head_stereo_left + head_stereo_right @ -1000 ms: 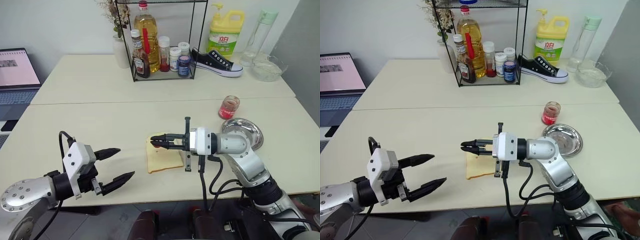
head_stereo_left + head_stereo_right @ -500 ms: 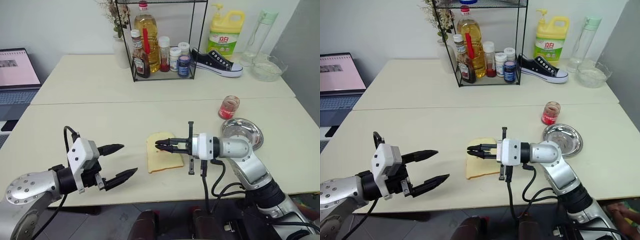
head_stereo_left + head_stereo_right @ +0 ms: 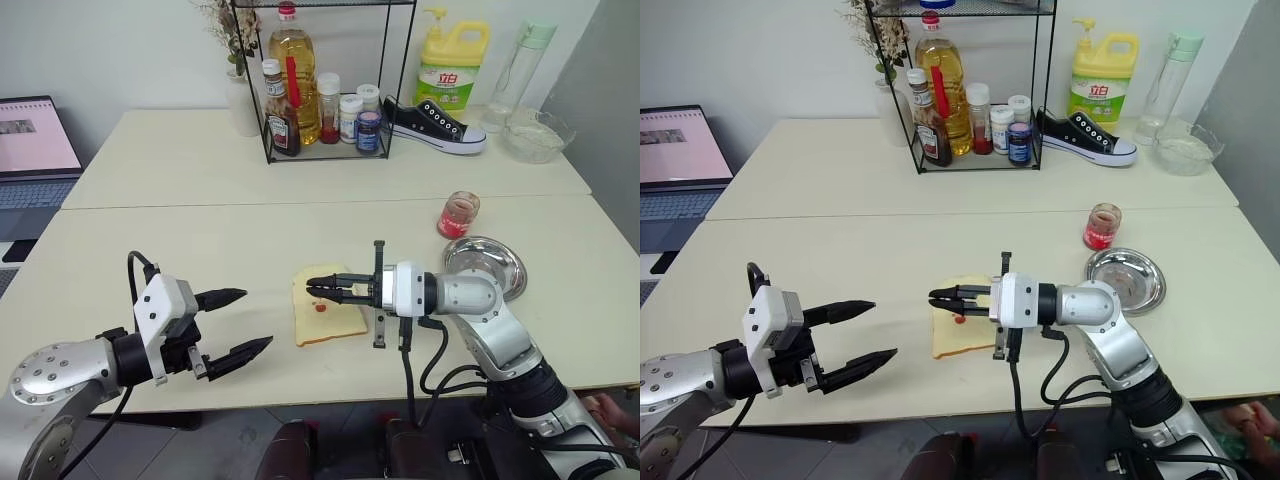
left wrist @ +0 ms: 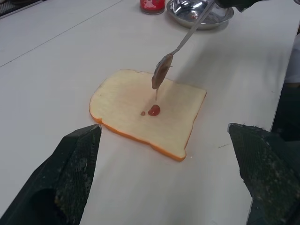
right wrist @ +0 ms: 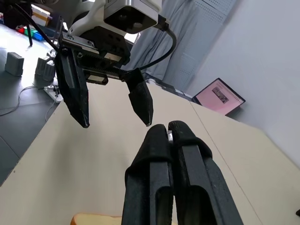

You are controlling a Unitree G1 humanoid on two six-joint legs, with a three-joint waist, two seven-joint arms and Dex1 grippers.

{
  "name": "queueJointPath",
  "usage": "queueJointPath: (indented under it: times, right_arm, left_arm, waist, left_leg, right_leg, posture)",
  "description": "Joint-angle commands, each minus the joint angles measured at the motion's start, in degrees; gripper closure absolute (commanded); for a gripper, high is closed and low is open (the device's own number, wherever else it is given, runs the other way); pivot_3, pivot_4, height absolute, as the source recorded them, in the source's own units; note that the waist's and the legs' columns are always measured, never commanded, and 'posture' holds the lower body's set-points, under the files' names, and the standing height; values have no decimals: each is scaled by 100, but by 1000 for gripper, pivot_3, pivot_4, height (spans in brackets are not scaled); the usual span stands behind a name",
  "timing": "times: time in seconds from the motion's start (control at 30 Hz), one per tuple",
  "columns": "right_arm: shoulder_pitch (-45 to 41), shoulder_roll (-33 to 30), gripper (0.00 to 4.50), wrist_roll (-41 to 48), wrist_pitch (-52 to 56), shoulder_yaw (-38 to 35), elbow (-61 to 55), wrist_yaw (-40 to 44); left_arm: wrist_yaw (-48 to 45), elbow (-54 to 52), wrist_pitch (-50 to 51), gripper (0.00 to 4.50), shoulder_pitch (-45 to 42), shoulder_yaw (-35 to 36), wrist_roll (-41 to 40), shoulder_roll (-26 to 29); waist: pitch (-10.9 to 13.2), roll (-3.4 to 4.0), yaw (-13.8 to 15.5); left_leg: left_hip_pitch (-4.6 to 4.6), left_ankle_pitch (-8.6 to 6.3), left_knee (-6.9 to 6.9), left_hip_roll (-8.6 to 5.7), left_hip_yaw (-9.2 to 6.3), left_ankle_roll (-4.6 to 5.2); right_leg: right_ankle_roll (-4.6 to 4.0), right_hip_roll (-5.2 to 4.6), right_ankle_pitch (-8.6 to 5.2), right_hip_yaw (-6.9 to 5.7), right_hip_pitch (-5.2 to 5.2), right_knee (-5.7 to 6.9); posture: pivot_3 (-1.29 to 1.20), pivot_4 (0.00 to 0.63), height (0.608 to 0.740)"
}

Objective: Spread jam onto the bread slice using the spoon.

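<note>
One bread slice [image 4: 147, 110], two jam [image 4: 153, 110] drops, right claw [image 3: 318, 291] pinching spoon [image 4: 180, 47], left claw [image 3: 235, 325] spread

A pale table [image 3: 200, 250] fills the frame. At centre lies the bread slice [image 3: 325, 322]; right of it, a steel plate [image 3: 490, 262] and jam jar [image 3: 458, 214]. A wire rack [image 3: 322, 90] and sneaker [image 3: 433, 124] stand at the top.

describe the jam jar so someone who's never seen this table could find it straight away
On the near table, look toward its far right part, where a round steel plate sits. Just behind that plate stands the jam jar, apart from the bottles in the wire rack on the far table. It is a small, clear, lidless glass with red-pink paste inside, the only red thing on that side.
</note>
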Motion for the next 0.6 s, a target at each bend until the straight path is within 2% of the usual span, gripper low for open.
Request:
queueJointPath:
  times: [0.03, 0.2, 0.33, 0.53, 0.6]
  right_arm:
    - [-157, 118, 4475, 531, 734, -362, -413, -258]
    - [-474, 417, 4475, 1866, 3055, -1104, -375, -1195]
    - [-774, 760, 4475, 3008, 4671, -1849, 237, -1931]
    - [-923, 1287, 4475, 4098, 6237, -2644, 1074, -2843]
    - [-937, 1394, 4475, 4218, 6483, -2781, 1259, -3004]
  left_arm:
    - [18, -105, -107, 0, 7, 62, -17, 0]
    - [43, -134, -112, 0, 46, 57, -12, -22]
    - [75, -167, -118, 0, 77, 50, -8, -46]
    - [99, -219, -114, 0, 146, 94, -29, -38]
    - [106, -242, -112, 0, 186, 130, -41, -34]
  waist:
    - [0, 0, 0]
    - [0, 0, 1]
    - [0, 0, 1]
    - [0, 0, -12]
    - [1, 2, -12]
  left_leg:
    - [0, 0, 0, 0, 0, 0]
    - [0, 0, 0, 0, -2, 0]
    - [0, 0, -1, 0, -2, 0]
    - [-1, 0, -5, 0, 2, 1]
    - [-2, 0, -5, 0, 2, 1]
  right_leg:
    - [0, 0, 0, 0, 0, 0]
    - [-2, -1, 1, 1, -1, 1]
    - [-3, -2, 1, 1, 0, 1]
    - [-6, -2, 1, 2, -2, 2]
    - [-6, -1, 1, 2, -3, 3]
  posture:
    - [0, 150, 740]
    - [0, 150, 740]
    - [0, 150, 740]
    - [0, 150, 740]
    - [0, 150, 740]
